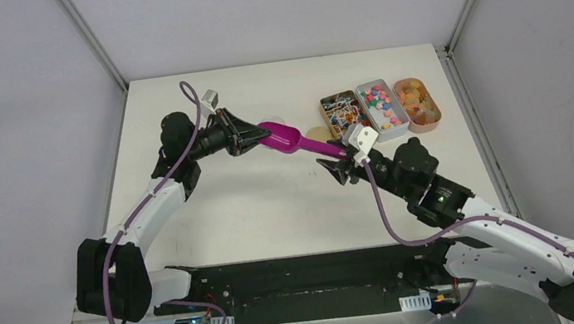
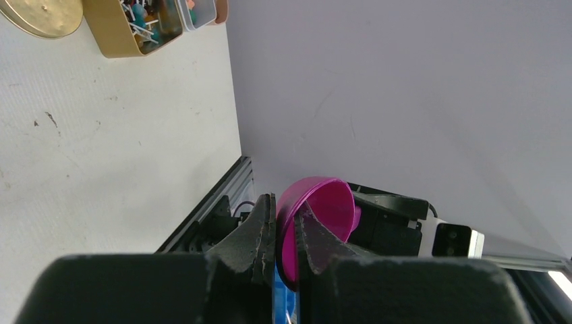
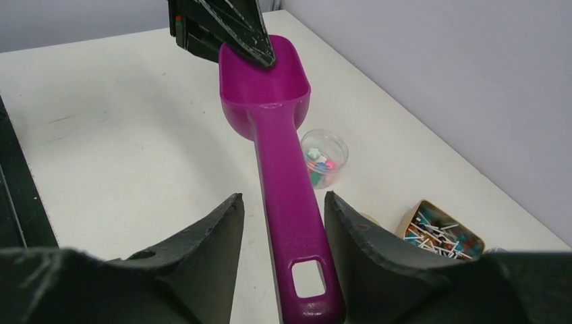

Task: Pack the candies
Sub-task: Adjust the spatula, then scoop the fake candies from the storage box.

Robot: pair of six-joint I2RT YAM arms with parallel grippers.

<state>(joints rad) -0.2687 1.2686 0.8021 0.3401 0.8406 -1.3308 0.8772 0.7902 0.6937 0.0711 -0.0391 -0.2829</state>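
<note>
The purple scoop [image 1: 291,139] hangs level above the table between both arms. My left gripper [image 1: 260,134] is shut on the rim of its bowl [image 2: 328,208], one finger inside and one outside. My right gripper [image 3: 283,199] is open around the handle [image 3: 291,223], with a gap on each side. The scoop bowl [image 3: 264,79] looks empty. The candies [image 1: 379,105], small pieces in mixed colours, fill a clear tray at the back right. A few more candies lie in a small clear jar [image 3: 324,157] beyond the scoop.
A gold tin [image 1: 342,113] of stick sweets stands left of the candy tray, and an orange-filled container [image 1: 418,103] right of it. A round gold lid [image 1: 315,135] lies beside the tin. Grey walls close in the table's sides.
</note>
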